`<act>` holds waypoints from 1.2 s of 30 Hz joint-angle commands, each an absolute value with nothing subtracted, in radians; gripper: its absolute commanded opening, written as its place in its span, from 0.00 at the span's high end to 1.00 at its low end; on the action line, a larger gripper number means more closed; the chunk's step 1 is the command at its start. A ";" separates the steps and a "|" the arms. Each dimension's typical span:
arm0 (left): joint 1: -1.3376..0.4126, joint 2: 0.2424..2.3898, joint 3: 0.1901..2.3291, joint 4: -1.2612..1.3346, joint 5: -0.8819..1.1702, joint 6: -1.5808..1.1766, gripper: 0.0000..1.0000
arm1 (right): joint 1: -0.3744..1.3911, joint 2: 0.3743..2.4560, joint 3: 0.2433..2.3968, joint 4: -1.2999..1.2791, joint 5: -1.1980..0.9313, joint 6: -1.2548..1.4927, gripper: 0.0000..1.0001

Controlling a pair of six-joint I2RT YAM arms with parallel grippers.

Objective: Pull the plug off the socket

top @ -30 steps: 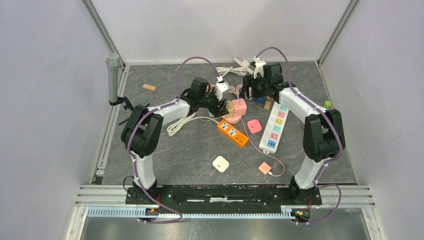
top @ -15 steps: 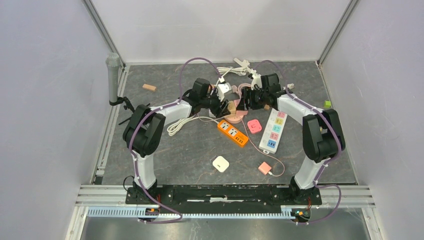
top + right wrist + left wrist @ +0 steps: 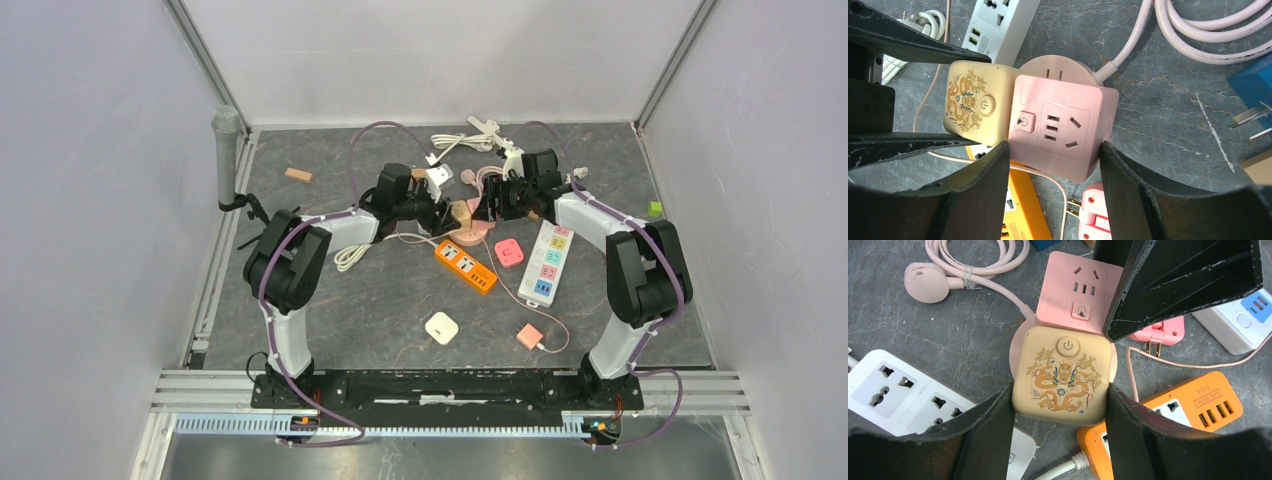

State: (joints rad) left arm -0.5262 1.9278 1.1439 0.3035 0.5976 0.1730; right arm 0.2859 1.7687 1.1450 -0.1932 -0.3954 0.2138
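Observation:
A cream plug with a dragon print (image 3: 1063, 375) (image 3: 973, 105) (image 3: 459, 212) sits in a round pink socket base (image 3: 1014, 347) (image 3: 1058, 67). Beside it on the same base sits a pink cube adapter (image 3: 1063, 125) (image 3: 1079, 290). My left gripper (image 3: 1060, 395) (image 3: 450, 212) is shut on the cream plug, one finger pressed on each side. From the other side, my right gripper (image 3: 1054, 150) (image 3: 488, 207) straddles the pink cube with both fingers against its sides. The two grippers' fingers almost meet over the base.
An orange power strip (image 3: 466, 266) lies just in front of the base, with a pink folding plug (image 3: 1093, 212) next to it. A white strip (image 3: 898, 390) lies to the left and a long white strip (image 3: 551, 257) to the right. Behind are a coiled pink cable (image 3: 1208, 40) and a blue plug (image 3: 1253, 90).
My right gripper came down from the back and left onto the pink cube, and its jaws narrowed around it. The left gripper kept its hold on the cream plug, barely shifting.

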 commanded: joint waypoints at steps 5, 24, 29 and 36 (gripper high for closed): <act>-0.501 1.792 1.199 0.483 0.756 0.037 0.98 | 0.282 1.884 1.076 -0.373 -0.114 0.151 0.61; -0.499 1.725 1.307 0.200 0.206 0.150 0.98 | 0.282 1.843 1.173 -0.337 -0.230 0.165 0.43; -0.499 1.790 1.444 -0.026 -0.113 0.011 0.95 | 0.281 1.815 1.214 -0.297 -0.259 0.173 0.26; -0.478 1.913 1.577 -0.363 -0.345 -0.158 0.90 | 0.281 1.814 1.353 -0.286 -0.290 0.184 0.13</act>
State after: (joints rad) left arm -0.4942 1.8442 1.5051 -0.1474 -0.1390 -0.0093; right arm 0.2913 1.8076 1.2659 -0.3042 -0.3309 0.1997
